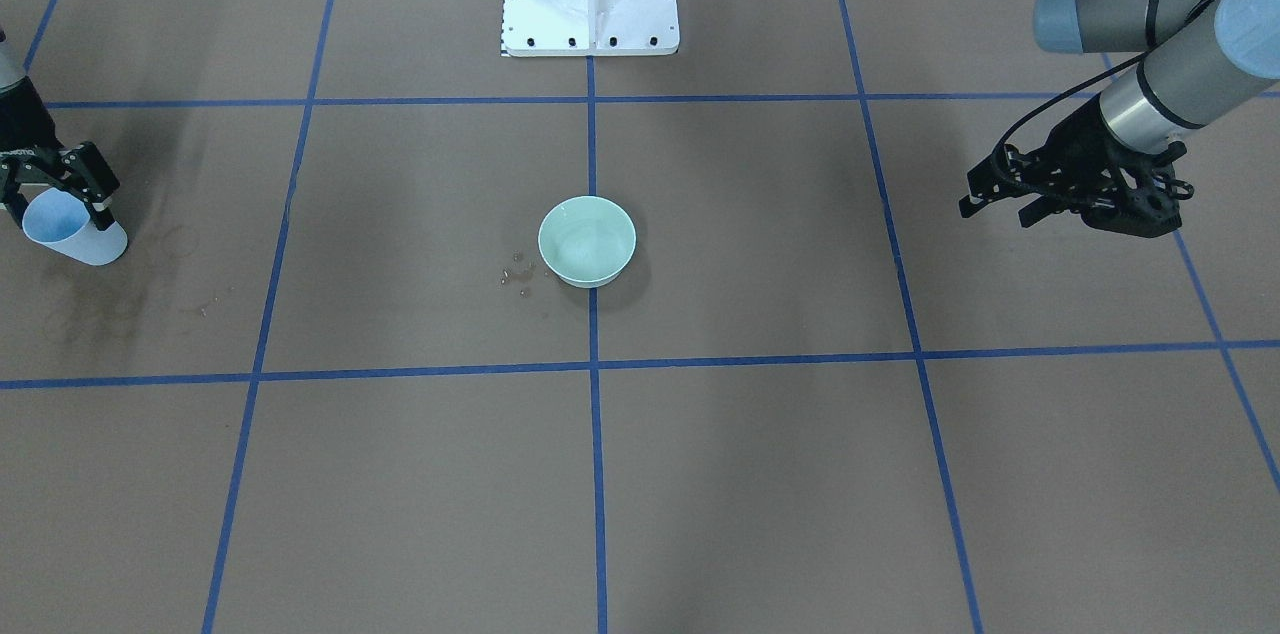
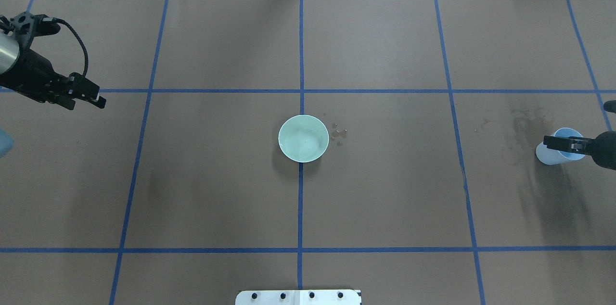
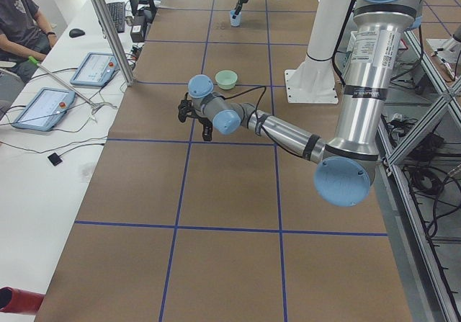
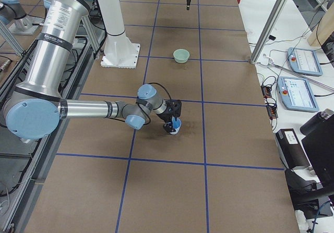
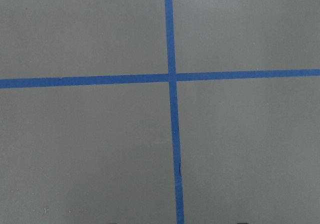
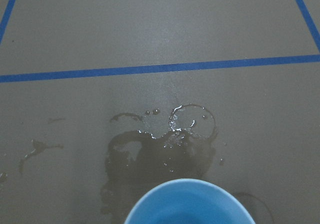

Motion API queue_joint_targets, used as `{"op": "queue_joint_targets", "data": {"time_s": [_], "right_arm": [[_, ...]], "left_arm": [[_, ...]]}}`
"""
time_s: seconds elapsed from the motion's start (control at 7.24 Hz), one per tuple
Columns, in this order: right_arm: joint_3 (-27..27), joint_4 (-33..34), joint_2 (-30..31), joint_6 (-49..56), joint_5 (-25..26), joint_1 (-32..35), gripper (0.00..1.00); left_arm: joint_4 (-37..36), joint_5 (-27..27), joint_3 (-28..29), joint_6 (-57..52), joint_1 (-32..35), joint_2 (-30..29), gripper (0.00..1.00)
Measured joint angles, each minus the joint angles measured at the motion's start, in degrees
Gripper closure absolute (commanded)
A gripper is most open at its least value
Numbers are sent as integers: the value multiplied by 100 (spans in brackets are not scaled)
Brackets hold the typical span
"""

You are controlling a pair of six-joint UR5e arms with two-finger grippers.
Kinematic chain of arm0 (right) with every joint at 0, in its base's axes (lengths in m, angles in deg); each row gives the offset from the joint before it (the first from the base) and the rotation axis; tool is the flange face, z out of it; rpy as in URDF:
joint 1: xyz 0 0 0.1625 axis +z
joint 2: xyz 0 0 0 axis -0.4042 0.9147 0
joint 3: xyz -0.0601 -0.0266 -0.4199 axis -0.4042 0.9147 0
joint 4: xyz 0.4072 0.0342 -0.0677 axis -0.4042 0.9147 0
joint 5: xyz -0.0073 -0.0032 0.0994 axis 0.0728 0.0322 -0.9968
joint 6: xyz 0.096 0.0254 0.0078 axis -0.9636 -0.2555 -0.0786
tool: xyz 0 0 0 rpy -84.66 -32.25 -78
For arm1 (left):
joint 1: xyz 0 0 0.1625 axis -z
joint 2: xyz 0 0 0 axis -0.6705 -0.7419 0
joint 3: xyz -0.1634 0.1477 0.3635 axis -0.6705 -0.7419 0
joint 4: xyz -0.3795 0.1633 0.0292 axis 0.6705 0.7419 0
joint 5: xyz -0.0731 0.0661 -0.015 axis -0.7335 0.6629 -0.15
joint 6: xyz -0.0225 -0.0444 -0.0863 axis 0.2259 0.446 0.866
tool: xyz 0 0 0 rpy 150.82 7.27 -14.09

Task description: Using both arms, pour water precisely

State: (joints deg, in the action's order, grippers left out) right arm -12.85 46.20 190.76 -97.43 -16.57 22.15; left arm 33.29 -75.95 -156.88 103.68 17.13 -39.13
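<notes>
The blue cup's rim (image 6: 190, 201) fills the bottom of the right wrist view, with spilled water (image 6: 165, 144) spread in wet rings and patches on the brown paper just ahead of it. The right gripper (image 2: 560, 142) is open around this pale blue cup (image 2: 553, 152), which stands on the table. Well away from it toward the table's middle stands a mint-green bowl (image 2: 303, 138), a few droplets (image 2: 338, 134) beside it. The left gripper (image 1: 1000, 196) hangs with its fingers spread and nothing between them, far from the bowl on its other side.
</notes>
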Motion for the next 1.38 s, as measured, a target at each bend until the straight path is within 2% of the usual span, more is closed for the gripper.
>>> {"op": "queue_joint_targets", "data": {"time_s": [0.28, 0.55, 0.69, 0.97, 1.38], "right_arm": [[-28, 23, -63, 312, -794, 766, 0], [-13, 86, -188, 460, -1500, 1384, 0], [11, 157, -222, 671, -1757, 1616, 0], [19, 824, -435, 1671, -2309, 2249, 0], [34, 1871, -685, 3190, -2854, 3126, 0]], "left_arm": [[-2, 8, -42, 230, -28, -35, 16], [-14, 156, -36, 856, -261, -360, 16], [-28, 486, 33, 1355, -659, -727, 16], [-42, 1151, 390, 2358, -1481, -1624, 16], [-42, 2010, 1403, 3226, -2487, -2961, 16]]}}
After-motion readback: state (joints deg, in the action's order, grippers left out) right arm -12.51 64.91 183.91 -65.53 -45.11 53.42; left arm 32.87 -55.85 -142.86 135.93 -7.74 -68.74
